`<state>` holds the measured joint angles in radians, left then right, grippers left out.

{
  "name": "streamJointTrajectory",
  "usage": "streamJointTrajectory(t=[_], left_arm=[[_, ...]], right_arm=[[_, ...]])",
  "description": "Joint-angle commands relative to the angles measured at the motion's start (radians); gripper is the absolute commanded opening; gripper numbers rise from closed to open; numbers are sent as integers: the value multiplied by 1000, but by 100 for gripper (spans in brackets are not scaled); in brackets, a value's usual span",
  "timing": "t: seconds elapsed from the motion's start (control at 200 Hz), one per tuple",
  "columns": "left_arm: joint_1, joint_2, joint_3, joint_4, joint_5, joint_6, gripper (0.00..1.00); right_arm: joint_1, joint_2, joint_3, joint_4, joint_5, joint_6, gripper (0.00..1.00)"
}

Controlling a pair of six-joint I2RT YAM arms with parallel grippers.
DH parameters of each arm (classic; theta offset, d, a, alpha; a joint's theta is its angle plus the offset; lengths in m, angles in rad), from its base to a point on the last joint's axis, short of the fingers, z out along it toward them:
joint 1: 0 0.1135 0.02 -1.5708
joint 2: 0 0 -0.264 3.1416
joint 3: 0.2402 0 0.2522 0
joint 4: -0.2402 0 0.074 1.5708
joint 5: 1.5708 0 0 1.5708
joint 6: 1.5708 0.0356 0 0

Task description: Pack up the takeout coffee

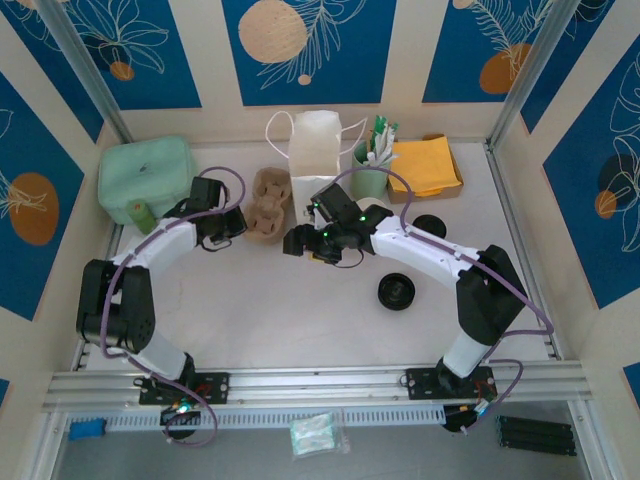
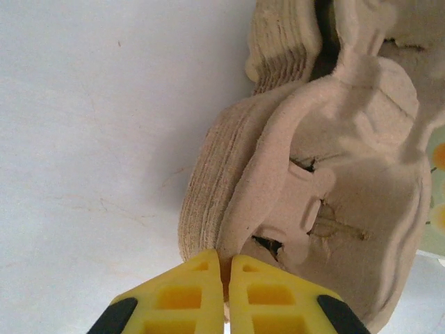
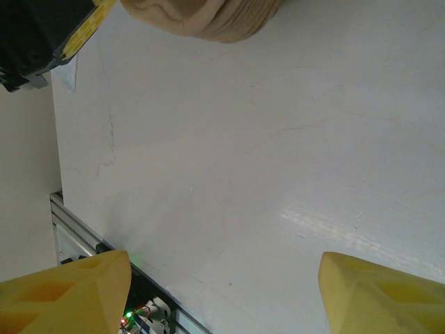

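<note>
Takeout-coffee carriers (image 2: 334, 174) (stacked), left end effector (image 2: 224, 263) pinching

— What's cut off ahead of the left gripper (image 2: 224, 268)?
— The pulp carrier stack (image 2: 327, 160) runs past the top and right edges. The fingers (image 2: 184, 299) are clipped at the bottom, and they pinch its rim.
— And the right gripper (image 3: 222, 278)?
— Its fingertips (image 3: 62, 292) are clipped below. Ahead of them, the stack is cropped by the top edge.
</note>
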<state>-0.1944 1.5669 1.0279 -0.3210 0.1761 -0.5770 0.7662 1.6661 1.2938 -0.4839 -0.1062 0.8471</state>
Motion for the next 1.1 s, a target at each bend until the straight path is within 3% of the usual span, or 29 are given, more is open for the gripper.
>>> streamJointTrajectory(t=[0.0, 0.72, 1.095], left_arm=[[12, -50, 30, -34, 20, -1, 8], [57, -180, -81, -72, -18, -62, 6], [87, -281, -191, -16, 20, -190, 6]], right_arm=[[5, 9, 12, 7, -24, 16, 72], [14, 34, 34, 10, -43, 9, 72], [44, 53, 62, 70, -30, 72, 71]])
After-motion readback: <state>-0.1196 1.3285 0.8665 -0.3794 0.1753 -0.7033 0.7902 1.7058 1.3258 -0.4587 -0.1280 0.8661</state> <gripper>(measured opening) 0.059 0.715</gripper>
